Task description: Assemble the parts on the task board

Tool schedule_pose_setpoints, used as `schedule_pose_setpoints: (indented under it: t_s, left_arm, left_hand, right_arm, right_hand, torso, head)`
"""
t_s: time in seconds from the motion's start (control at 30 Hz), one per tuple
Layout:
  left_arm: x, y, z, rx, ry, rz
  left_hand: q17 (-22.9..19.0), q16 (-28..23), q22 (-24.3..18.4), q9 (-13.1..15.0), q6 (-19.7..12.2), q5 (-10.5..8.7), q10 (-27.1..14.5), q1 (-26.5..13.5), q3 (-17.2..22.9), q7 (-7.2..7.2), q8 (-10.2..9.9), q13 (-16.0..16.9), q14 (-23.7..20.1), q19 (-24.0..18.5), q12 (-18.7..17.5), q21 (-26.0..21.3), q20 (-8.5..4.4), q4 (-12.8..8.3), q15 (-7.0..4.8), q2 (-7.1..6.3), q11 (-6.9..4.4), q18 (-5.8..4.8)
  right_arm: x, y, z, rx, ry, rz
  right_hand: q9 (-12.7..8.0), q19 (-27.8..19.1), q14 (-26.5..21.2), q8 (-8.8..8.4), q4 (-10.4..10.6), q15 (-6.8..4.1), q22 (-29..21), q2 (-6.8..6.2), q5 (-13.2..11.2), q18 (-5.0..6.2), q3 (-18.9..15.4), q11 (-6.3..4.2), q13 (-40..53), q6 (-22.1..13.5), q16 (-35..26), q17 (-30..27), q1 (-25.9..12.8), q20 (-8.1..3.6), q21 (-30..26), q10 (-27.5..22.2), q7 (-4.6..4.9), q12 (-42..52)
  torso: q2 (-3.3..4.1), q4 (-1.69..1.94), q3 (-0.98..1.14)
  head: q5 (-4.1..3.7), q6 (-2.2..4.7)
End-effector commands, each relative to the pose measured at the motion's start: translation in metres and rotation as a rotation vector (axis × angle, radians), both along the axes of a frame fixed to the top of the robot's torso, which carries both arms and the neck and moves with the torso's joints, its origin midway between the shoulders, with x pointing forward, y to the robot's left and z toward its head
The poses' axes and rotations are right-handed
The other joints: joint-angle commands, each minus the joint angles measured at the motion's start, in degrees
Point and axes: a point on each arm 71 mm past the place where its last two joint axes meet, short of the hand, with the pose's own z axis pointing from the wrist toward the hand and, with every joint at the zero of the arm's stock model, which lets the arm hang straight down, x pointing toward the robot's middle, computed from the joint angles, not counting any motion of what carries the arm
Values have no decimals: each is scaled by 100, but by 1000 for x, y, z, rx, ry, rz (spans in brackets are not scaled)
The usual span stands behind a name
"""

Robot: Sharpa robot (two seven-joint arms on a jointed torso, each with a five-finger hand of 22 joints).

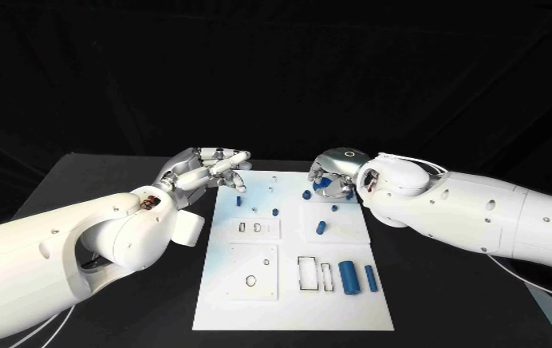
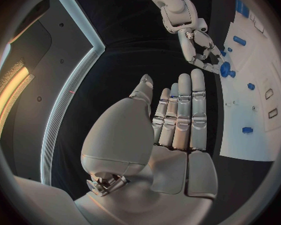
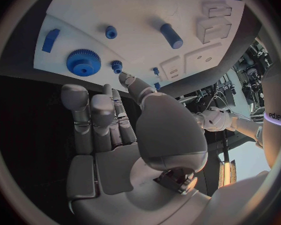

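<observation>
While both hands hover at the board's far end, nothing is yet lifted, and this is what you have before you.

Task board: the white task board (image 1: 293,300) lies mid-table on the black table (image 1: 92,180), its recesses toward the near end unfilled.

Parts: a large blue gear (image 3: 83,62) and a small gear (image 3: 117,65) sit at the far right corner; a blue peg (image 3: 172,35) lies further in; two blue cylinders (image 1: 348,275) lie side by side at the near right.

Right hand: your right hand (image 1: 337,174) hangs over the far right corner, right above the large gear; fingers partly curled, holding nothing.

Left hand: your left hand (image 1: 210,170) sits just off the board's far left edge, fingers extended side by side, thumb apart, empty.

Step in hand: by the look of it, the approach to a first pick, most likely the large gear.

Next move: you would need to lower the right hand, spread the fingers round the gear's rim and close on it without knocking the small gear beside it.
</observation>
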Motion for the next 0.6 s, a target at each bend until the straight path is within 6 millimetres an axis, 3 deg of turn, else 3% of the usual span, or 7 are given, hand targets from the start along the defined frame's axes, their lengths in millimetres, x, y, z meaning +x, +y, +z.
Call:
schedule_pose_setpoints:
  t_s: [0.03,0.3,0.5,0.6]
  left_arm:
    - [-2,-4,3,-1,-18,-34]
    - [-3,-4,6,-2,-23,-35]
    - [-3,-3,7,-1,-26,-33]
    - [-3,-3,7,-1,-26,-32]
  left_hand:
    - [9,36,12,-10,-8,-13,-42,-19,-51,36,-32,-6,-67,-52,-37,48,0,1,4,27,-4,45]
    - [18,40,29,-13,-18,-13,-57,-25,-60,45,-45,-6,-92,-72,-47,74,5,-4,11,34,4,45]
    - [22,42,37,-15,-24,-13,-64,-29,-65,51,-52,-6,-103,-82,-52,86,8,-6,15,36,9,45]
    - [22,42,37,-15,-24,-13,-64,-29,-65,51,-52,-6,-103,-82,-52,86,8,-6,15,36,9,45]
  right_arm:
    - [2,2,-3,-58,-13,-7]
    - [2,7,-12,-65,12,1]
    - [5,9,-16,-69,22,-3]
    - [5,10,-17,-67,25,-2]
  right_hand:
    - [14,-15,25,-15,41,39,145,-68,-21,-57,28,-4,-11,57,67,41,-2,12,116,-49,-2,40]
    - [36,82,85,-37,127,36,635,-103,-26,-82,133,-11,-44,99,347,307,33,73,491,-53,-4,57]
    - [43,115,106,-54,169,41,811,-123,-29,-93,169,-5,-63,102,472,425,35,97,623,-67,3,54]
    - [45,120,110,-58,179,43,841,-128,-31,-95,174,-3,-66,103,495,446,32,101,646,-69,5,55]
  torso:
    - [41,12,-1]
    - [35,10,5]
    - [11,29,9]
    - [28,36,9]
  head:
    - [-9,4]
    - [-2,-54]
    - [-26,-125]
    - [-20,-126]
